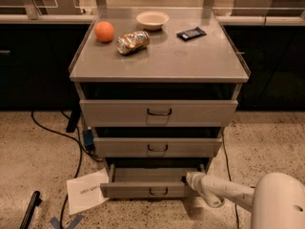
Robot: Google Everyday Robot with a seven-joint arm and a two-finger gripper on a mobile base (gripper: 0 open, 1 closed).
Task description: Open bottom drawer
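The bottom drawer (136,190) sits lowest in the grey cabinet, just above the floor, and stands partly out, its front ahead of the mid-sized drawer (157,147) above it. The claw (187,178) is at the drawer's right end, close against the front's upper corner. It seems to touch there, but whether it is open or closed cannot be told. The pale arm (224,191) reaches in from the lower right. On the tabletop (167,63) lie an orange (104,31), a crumpled can (133,42), a bowl (152,19) and a dark packet (191,33) — all apart. A paper sheet (87,191) lies on the floor, left of the drawer.
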